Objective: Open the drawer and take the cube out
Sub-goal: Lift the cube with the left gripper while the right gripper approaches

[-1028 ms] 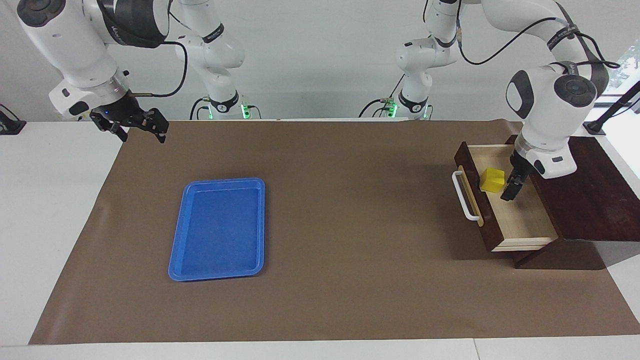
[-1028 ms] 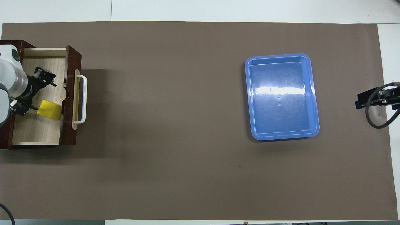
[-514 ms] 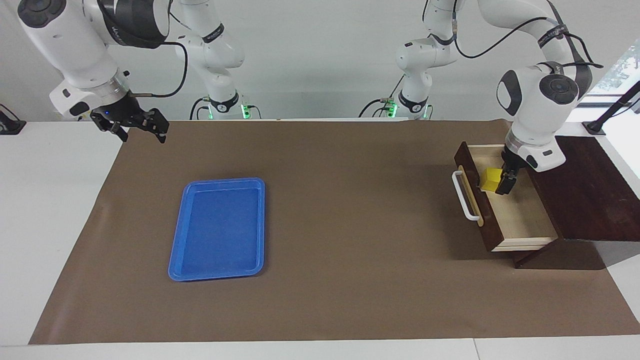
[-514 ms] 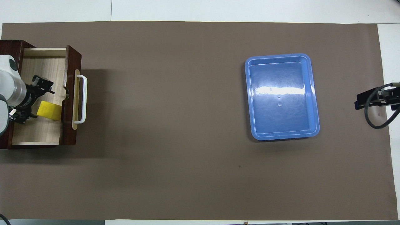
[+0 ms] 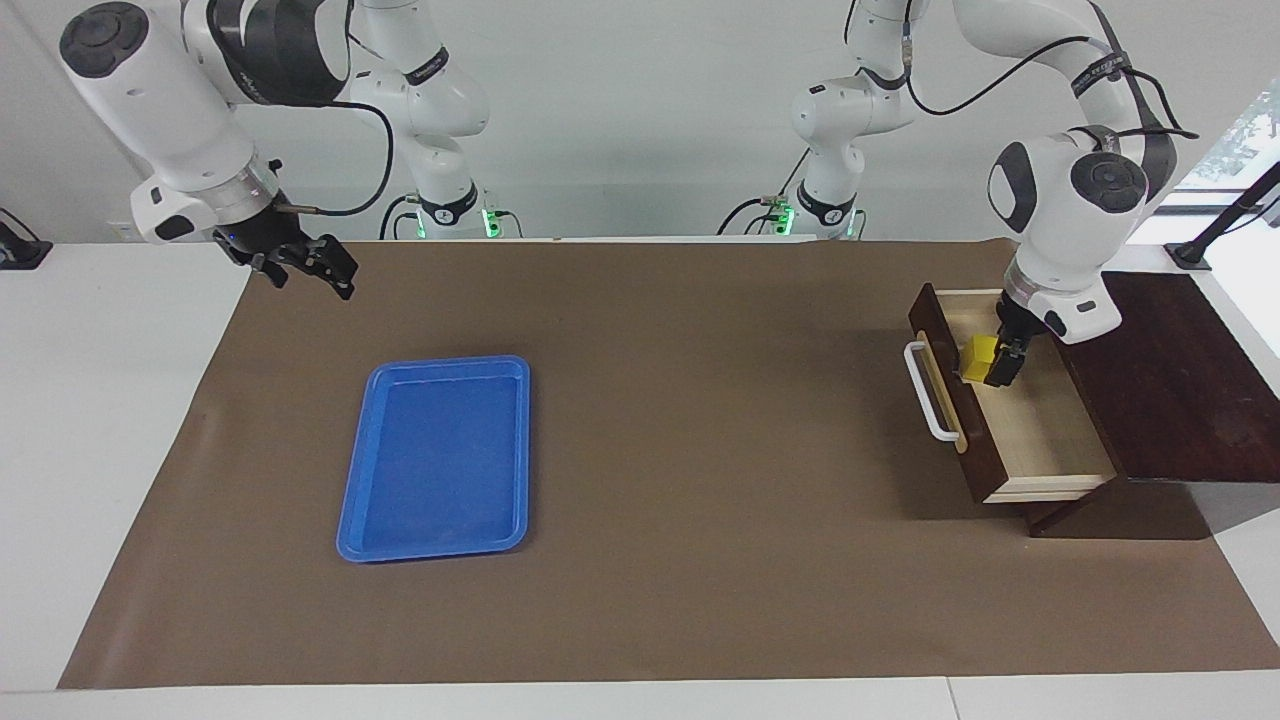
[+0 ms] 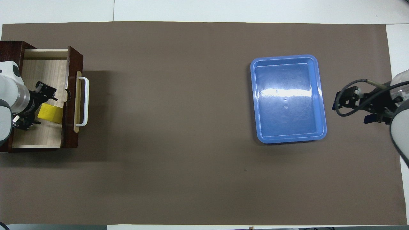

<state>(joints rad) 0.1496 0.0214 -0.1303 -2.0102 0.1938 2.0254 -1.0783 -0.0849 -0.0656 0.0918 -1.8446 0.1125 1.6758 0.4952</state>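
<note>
Left gripper (image 5: 990,362) reaches into the open drawer (image 5: 1040,430), fingers astride the yellow cube (image 5: 978,357); whether they grip, unclear. Blue tray (image 5: 438,458) lies empty.

Bright, even, diffuse room light, sharp throughout. White glare streak across the blue tray (image 6: 287,99), beside the right gripper (image 6: 343,100). Soft shadow on the mat (image 6: 191,179) in front of the drawer (image 6: 72,99).
</note>
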